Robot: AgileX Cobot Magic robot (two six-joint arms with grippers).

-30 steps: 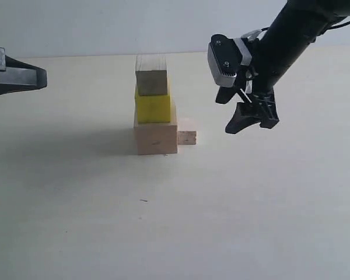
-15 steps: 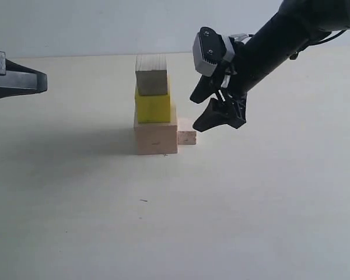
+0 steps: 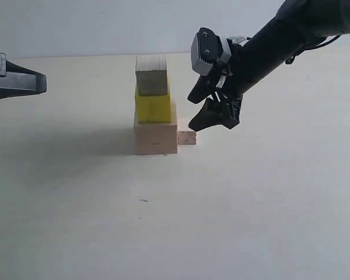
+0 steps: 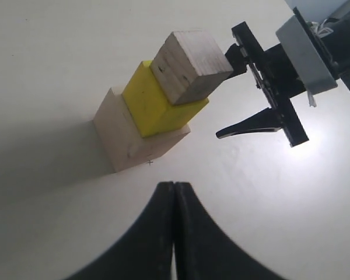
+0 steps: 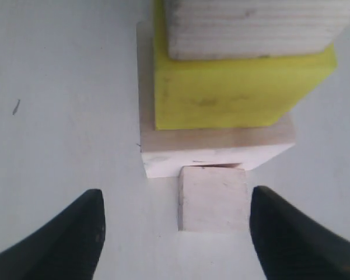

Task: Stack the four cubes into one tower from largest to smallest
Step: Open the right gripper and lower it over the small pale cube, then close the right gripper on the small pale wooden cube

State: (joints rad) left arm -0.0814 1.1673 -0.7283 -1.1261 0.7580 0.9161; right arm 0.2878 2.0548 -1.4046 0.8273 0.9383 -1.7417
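Observation:
A three-cube stack stands mid-table: the large pale wooden cube (image 3: 156,137) at the bottom, the yellow cube (image 3: 153,107) on it, and the small wooden cube (image 3: 151,81) on top. The smallest wooden cube (image 3: 187,136) rests on the table against the large cube's right side. My right gripper (image 3: 190,114) hangs open just above and to the right of it; in the right wrist view the smallest cube (image 5: 213,204) lies between the spread fingers (image 5: 76,233), nearer one of them and untouched. My left gripper (image 3: 41,83) is shut and empty at the far left.
The pale tabletop (image 3: 175,221) bears only a small dark fleck (image 3: 143,200) in front of the stack. The right arm (image 3: 280,41) slants down from the upper right.
My right gripper has swung left, from right of the stack to just above the smallest cube. Its jaws stayed open. The left gripper has not moved.

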